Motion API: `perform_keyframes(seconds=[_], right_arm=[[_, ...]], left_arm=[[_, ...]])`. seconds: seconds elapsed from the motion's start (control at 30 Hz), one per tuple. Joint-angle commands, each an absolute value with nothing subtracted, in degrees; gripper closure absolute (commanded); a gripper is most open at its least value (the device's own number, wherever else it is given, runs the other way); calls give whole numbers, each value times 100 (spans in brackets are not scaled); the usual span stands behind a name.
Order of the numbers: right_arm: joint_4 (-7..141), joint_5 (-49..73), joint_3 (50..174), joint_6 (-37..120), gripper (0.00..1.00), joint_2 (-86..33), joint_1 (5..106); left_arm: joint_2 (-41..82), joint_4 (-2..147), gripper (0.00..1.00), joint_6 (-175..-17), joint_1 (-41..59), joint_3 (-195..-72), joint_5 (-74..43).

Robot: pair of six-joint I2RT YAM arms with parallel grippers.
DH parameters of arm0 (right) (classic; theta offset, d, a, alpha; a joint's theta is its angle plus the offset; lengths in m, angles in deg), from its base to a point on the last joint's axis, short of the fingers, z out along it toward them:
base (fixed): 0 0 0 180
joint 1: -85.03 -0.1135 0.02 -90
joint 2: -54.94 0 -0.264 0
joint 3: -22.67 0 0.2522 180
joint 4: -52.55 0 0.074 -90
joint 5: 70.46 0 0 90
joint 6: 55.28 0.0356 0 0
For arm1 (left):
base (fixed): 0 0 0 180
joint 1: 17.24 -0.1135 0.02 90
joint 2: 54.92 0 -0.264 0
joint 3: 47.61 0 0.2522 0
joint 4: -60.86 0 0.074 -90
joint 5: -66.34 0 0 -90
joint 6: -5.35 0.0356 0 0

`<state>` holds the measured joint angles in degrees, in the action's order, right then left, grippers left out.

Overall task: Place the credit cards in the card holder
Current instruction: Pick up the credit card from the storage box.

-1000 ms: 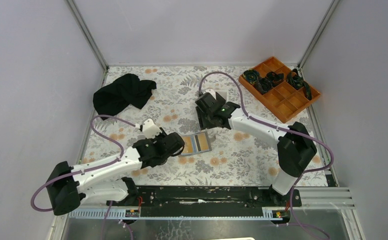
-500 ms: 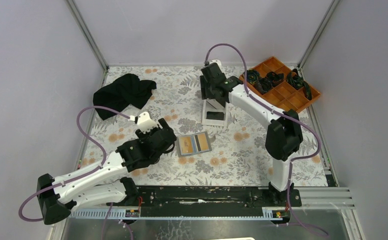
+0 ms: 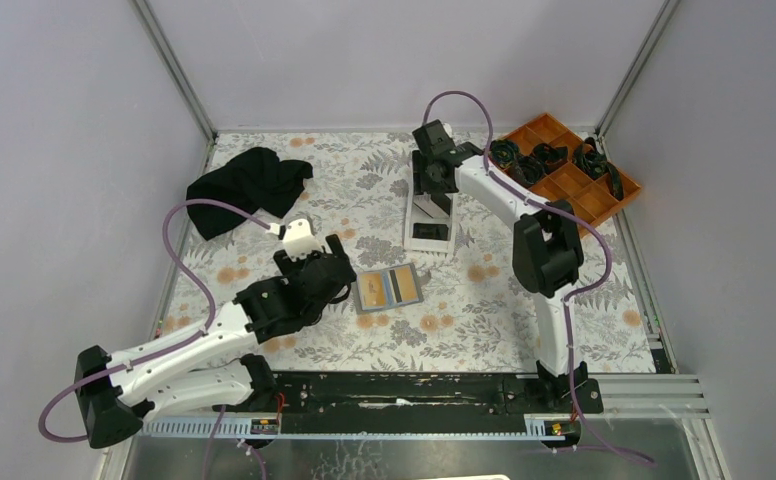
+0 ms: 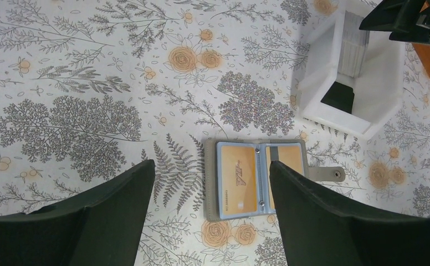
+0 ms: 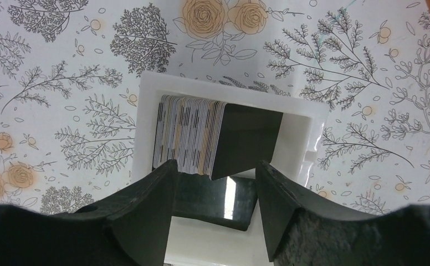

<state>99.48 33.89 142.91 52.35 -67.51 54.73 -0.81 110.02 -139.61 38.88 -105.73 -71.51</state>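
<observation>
Many credit cards (image 5: 188, 133) stand packed in the white tray (image 5: 307, 127); the right gripper (image 5: 215, 169), jaws apart above them, could pinch several together. The left gripper (image 4: 208, 172) gapes too.

Light is bright, even and diffuse from above; we find no hard shadows. Around the white tray (image 3: 429, 247) the patterned table (image 3: 364, 200) reads crisp in the top view, with only soft grey shade inside the tray's walls. In the right wrist view, a white glare streak sits on the glossy dark card (image 5: 230, 194) lying flat in the tray. The tray's walls splay there, wide-angle. Right gripper (image 5: 215, 163) and left gripper (image 4: 209, 172) read soft-edged, near black and detail-poor.
</observation>
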Motion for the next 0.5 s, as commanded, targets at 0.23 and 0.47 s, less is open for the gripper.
perform_keyframes(seconds=[0.23, 0.47], right_arm=[[9761, 2492, 14354, 5601, 41, -6878, 5777], [9630, 2168, 14213, 5731, 41, -6969, 5905]], left_arm=[[-4, 10437, 16, -13502, 3777, -10704, -7343], [72, 10415, 15, -13492, 3721, -10716, -7292]])
